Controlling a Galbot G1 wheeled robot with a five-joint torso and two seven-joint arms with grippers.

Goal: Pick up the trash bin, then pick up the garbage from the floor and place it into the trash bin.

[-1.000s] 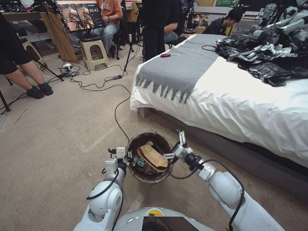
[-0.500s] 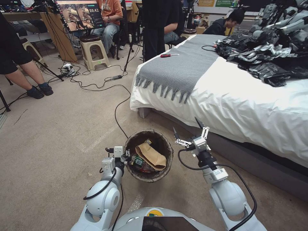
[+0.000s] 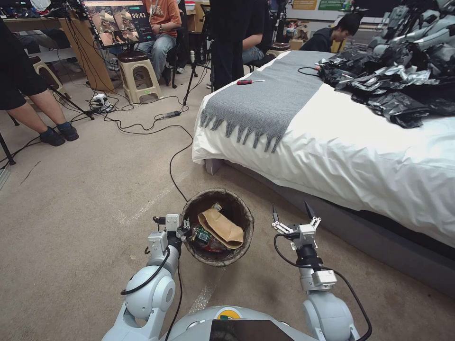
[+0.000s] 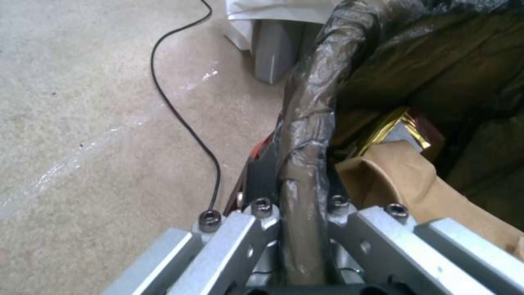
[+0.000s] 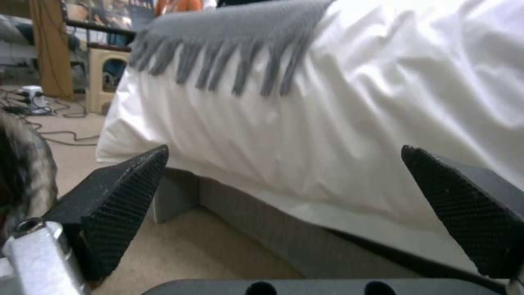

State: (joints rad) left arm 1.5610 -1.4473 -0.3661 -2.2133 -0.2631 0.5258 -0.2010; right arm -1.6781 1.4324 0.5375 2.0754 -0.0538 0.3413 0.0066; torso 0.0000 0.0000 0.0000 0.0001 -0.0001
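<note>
Small round trash bin [image 3: 217,227] lined with a dark brown plastic bag folded over its rim, low centre in my head view, held off the beige carpet floor [image 3: 85,199] just in front of my base. Inside: a crumpled brown paper bag [image 3: 221,228] on top, long axis running roughly 11 to 5 o'clock, with a green-labelled wrapper [image 3: 203,235] and other small litter under it; gold foil [image 4: 389,128] shows beside the paper bag in the left wrist view.

Left gripper [image 3: 182,230] at the bin's 9 o'clock rim, jaws clenched on the bag-wrapped rim [image 4: 306,135], one jaw inside, one outside.

Right gripper [image 3: 293,219] at the bin's 3 o'clock, apart from the rim, jaws spread wide and empty, pointing toward 12 at the white-sheeted bed [image 3: 341,151] with the grey fringed throw [image 3: 265,102].

I see no garbage on the floor around me. Judgement: bin is filled and the carpet in view holds no more litter, so the right arm, the only free one, has no target here.
</note>
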